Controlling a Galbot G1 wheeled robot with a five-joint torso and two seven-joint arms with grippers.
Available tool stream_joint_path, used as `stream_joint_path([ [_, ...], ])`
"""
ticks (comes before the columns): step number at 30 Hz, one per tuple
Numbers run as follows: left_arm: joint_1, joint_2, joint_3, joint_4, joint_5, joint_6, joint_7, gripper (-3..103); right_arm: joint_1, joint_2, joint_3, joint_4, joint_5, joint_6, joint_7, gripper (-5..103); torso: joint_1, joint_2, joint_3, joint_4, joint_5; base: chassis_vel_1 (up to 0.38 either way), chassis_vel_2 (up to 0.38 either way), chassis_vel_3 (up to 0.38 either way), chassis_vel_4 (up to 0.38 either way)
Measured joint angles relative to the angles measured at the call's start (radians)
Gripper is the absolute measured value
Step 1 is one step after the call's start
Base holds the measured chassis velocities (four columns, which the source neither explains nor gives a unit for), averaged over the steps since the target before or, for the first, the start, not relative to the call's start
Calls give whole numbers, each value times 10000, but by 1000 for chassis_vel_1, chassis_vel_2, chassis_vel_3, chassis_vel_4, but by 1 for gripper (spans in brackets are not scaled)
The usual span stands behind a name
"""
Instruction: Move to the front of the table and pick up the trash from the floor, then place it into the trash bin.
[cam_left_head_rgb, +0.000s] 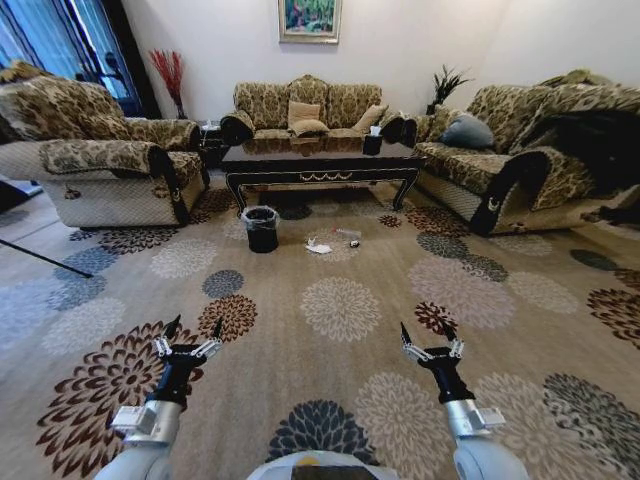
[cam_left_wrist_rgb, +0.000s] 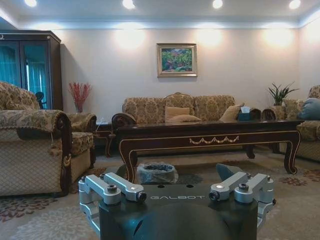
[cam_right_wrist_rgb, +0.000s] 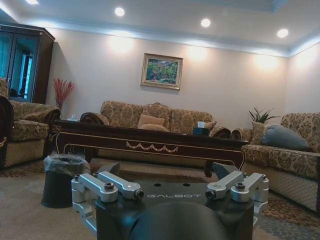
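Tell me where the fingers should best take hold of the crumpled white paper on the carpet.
Probably from straight above, pinching the raised creases in the middle of the crumpled paper. It lies low on the carpet, beside the trash bin, so a side approach offers little to grip.

The table (cam_left_head_rgb: 318, 158) is finished in glossy dark wood with gold scroll ornament. The trash bin (cam_left_head_rgb: 261, 229) is black and lined with thin translucent plastic. The trash (cam_left_head_rgb: 319, 246) is seen as crumpled white paper. The floor is covered by matt patterned carpet (cam_left_head_rgb: 340, 310). Both sets of jaws are carried on brushed metal links.
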Motion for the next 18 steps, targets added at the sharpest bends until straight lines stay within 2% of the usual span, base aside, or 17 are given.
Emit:
stream_joint_path([
  [13,-111,3,128,88,94,25,0,100,85,-9,-23,-86,25,16,21,100,-107,-496,-385,0,0,0,0,0,0],
  [18,-175,-2,237,278,171,-269,-3,100,115,-7,-60,-170,27,95,-18,100,-118,-637,-524,0,-1,0,0,0,0],
])
